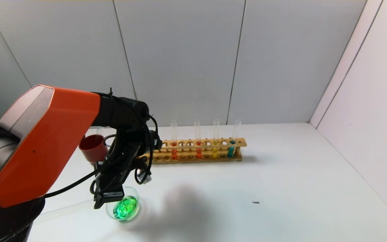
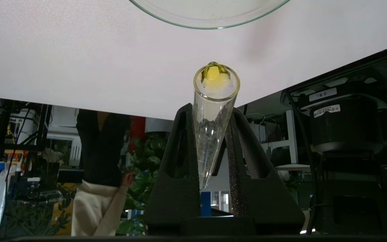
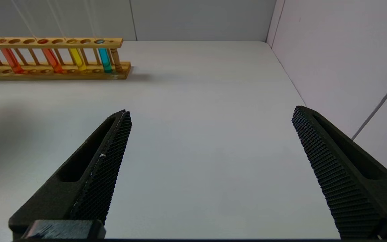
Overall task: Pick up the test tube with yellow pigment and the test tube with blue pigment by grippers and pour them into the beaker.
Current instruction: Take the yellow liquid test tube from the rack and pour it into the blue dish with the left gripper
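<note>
My left gripper (image 2: 211, 107) is shut on the test tube with yellow pigment (image 2: 213, 101), which is clear and nearly drained, with a yellow drop at its mouth. The mouth points at the rim of the beaker (image 2: 210, 25). In the head view the left gripper (image 1: 111, 195) hangs over the beaker (image 1: 137, 201), which holds bright green liquid. The test tube with blue pigment (image 1: 231, 148) stands in the wooden rack (image 1: 244, 143); it also shows in the right wrist view (image 3: 105, 59). My right gripper (image 3: 212, 111) is open and empty above bare table.
The rack also holds two orange-red tubes (image 1: 174, 151) and another yellow tube (image 1: 215, 150). A dark red cup (image 1: 92, 148) stands behind the left arm. White walls close the back and right. A small dark speck (image 1: 256, 202) lies on the table.
</note>
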